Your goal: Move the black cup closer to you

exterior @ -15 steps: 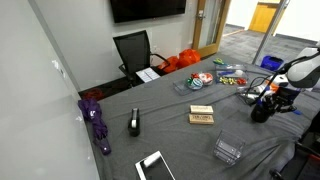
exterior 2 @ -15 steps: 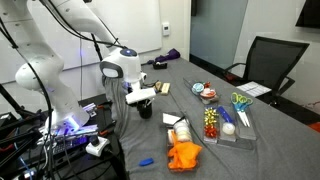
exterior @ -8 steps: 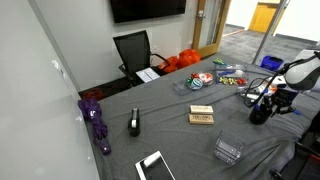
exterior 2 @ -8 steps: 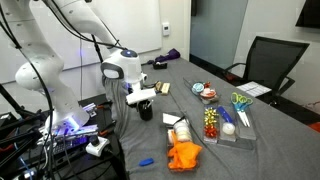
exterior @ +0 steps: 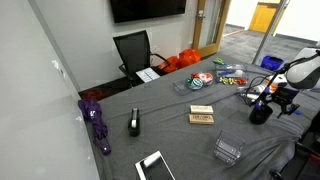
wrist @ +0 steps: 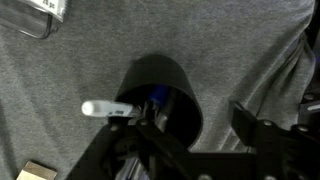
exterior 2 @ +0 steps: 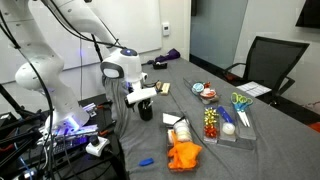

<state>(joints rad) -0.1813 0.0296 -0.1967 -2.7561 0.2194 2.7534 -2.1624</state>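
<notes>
We see the cup (exterior: 260,112) at the right of the frame in an exterior view. It stands upright on the grey table (exterior: 170,140) close to the right edge, well apart from the flat box (exterior: 202,116) at mid-table and the tape dispenser (exterior: 134,122) further left. The gripper (exterior: 272,100) hangs just above and beside it.

In an exterior view the cup (exterior 2: 145,111) sits left of centre, under the gripper (exterior 2: 141,97) and near the edge of the table (exterior 2: 190,100). An orange cloth (exterior 2: 183,155) lies lower in the frame, apart from it.

In the wrist view we look down into the cup (wrist: 185,85) at mid-frame. A white pen (wrist: 108,109) pokes out over its left rim. The gripper (wrist: 200,130) comes in from the bottom. One finger (wrist: 255,122) stands right of the cup, clear of its wall, with grey cloth showing between. The other merges with the dark at lower centre, and we cannot tell whether it touches the cup. The jaws stand wide, not clamped on anything.
</notes>
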